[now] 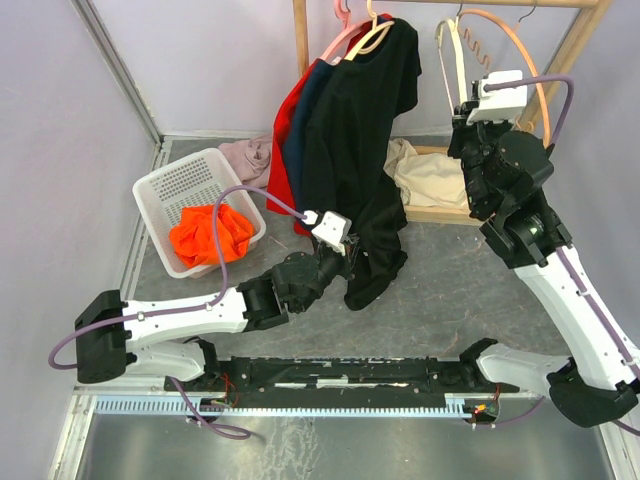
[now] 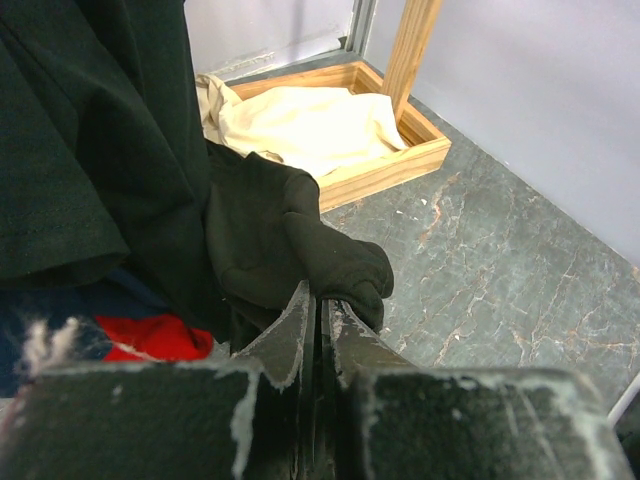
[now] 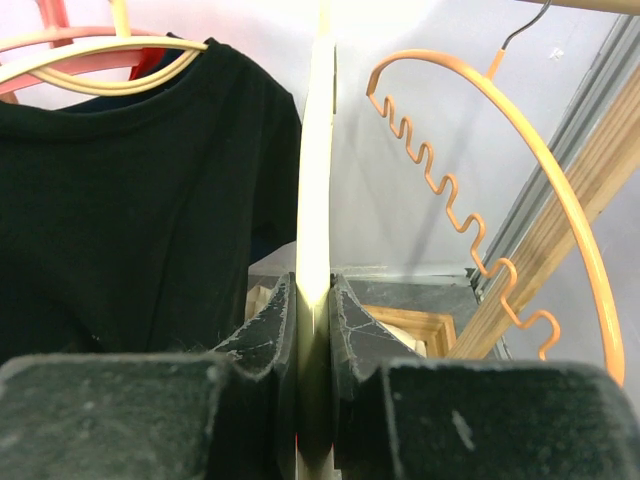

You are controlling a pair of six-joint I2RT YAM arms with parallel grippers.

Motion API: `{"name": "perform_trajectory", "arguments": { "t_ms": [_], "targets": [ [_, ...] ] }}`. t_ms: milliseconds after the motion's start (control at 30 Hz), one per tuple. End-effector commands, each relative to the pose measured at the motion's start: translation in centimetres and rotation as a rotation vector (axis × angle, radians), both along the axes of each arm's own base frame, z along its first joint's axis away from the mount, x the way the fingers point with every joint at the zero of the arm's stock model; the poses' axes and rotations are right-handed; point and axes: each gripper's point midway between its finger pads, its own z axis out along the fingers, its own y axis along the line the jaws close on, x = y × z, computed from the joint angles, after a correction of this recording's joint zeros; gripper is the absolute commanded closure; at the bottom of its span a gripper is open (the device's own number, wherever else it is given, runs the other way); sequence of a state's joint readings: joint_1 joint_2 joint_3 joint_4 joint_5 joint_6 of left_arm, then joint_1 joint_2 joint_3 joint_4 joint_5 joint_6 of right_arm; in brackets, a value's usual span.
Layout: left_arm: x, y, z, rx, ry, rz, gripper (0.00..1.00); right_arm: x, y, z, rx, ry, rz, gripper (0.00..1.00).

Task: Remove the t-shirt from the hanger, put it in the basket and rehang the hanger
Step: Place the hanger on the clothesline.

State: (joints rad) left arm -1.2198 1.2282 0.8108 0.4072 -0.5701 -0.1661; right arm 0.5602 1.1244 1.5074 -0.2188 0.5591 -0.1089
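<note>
A black t-shirt [image 1: 360, 130] hangs on a cream hanger [image 1: 372, 38] on the wooden rack; it also shows in the right wrist view [image 3: 130, 200] and the left wrist view [image 2: 100, 150]. My left gripper [image 1: 350, 252] is shut on another black t-shirt, already off its hanger, low beside the rack. My right gripper [image 1: 462, 112] is shut on the arm of a second, empty cream hanger [image 3: 318, 150], to the right of the shirt.
An orange wavy hanger [image 3: 540, 190] hangs right of my right gripper. Red [image 1: 283, 125] and navy [image 1: 305, 105] garments hang behind the black shirt. A white basket [image 1: 150, 190] with an orange cloth stands at the left. A wooden tray [image 2: 400, 165] holds a cream cloth.
</note>
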Motion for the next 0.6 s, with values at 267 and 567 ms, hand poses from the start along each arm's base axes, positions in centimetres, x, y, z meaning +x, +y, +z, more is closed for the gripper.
{"name": "perform_trajectory", "arguments": {
  "t_ms": [267,567],
  "targets": [
    [-1.4,-0.2,3.6,-0.143,-0.019,-0.068,0.97,1.0,-2.1,4.9,0.078,-0.121,-0.048,0.99],
    [-2.2,0.8,4.6,-0.171,-0.033,-0.096,0.97,2.6,-2.3,2.5,0.11,-0.068,-0.038,0.99]
  ]
}}
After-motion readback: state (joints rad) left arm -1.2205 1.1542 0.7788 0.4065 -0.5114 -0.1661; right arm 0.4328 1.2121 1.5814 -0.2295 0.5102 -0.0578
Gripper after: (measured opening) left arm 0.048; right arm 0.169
